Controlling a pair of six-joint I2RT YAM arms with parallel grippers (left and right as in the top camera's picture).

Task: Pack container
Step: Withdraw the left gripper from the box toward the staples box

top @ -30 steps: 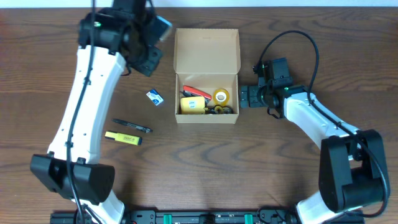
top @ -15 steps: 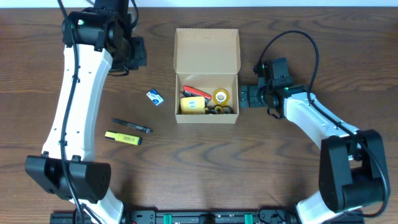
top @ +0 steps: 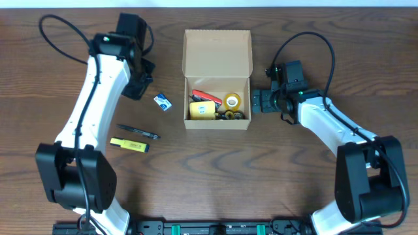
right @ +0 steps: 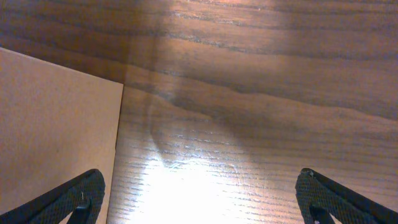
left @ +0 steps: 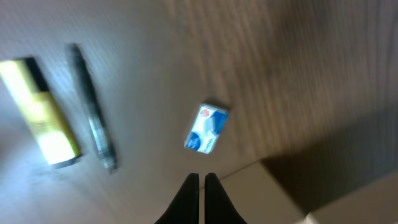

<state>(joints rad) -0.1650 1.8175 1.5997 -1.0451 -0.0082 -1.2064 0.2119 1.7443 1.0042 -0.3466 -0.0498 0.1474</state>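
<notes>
Only overhead shows inside the container (top: 217, 52); right wrist sees its open lid.

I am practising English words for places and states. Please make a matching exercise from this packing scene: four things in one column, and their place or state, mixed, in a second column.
Column one:
1. yellow highlighter
2. tape roll
3. left gripper
4. right gripper

Column two:
A. open, beside the container
B. on the table, next to the black pen
C. shut, holding nothing
D. inside the container

Pairs: 1-B, 2-D, 3-C, 4-A
</notes>
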